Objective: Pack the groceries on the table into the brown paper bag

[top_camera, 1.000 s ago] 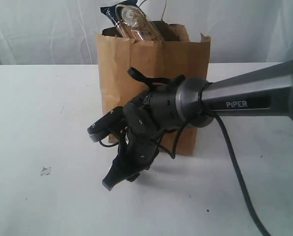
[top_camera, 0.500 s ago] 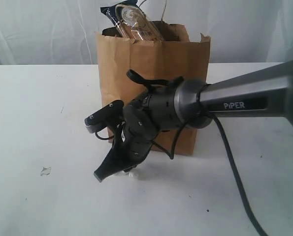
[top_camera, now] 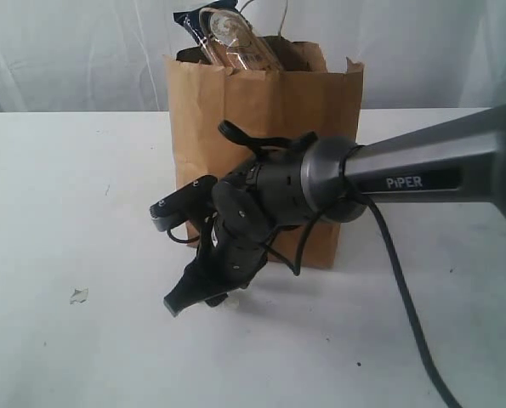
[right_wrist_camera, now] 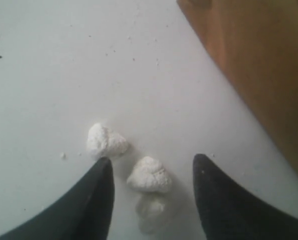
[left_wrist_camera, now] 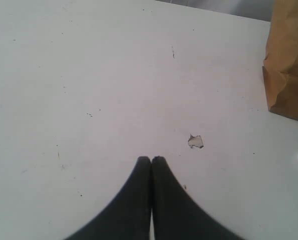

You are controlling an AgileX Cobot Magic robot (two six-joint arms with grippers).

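Observation:
The brown paper bag (top_camera: pixel 270 110) stands upright at the middle of the table (top_camera: pixel 57 195). A clear packet with a dark blue end (top_camera: pixel 227 38) sticks out of its top; the other groceries are hidden. My right gripper (top_camera: pixel 193 293) hangs low in front of the bag, open, its fingers (right_wrist_camera: pixel 101 190) astride a small white lump (right_wrist_camera: pixel 149 175) on the tabletop and touching nothing. A second white lump (right_wrist_camera: pixel 106 140) lies just beyond one fingertip. My left gripper (left_wrist_camera: pixel 151 160) is shut and empty over bare table; it does not show in the exterior view.
A small torn paper scrap (top_camera: pixel 79 296) lies on the table left of the bag, also seen ahead of the left gripper as the scrap (left_wrist_camera: pixel 195 141). The bag's side (right_wrist_camera: pixel 259 75) is close beside the right gripper. The right arm's cable (top_camera: pixel 406 306) trails across the table.
The right gripper has shifted left and slightly up from a second ago, then held about still. White lumps now show beneath it. The bag has not moved.

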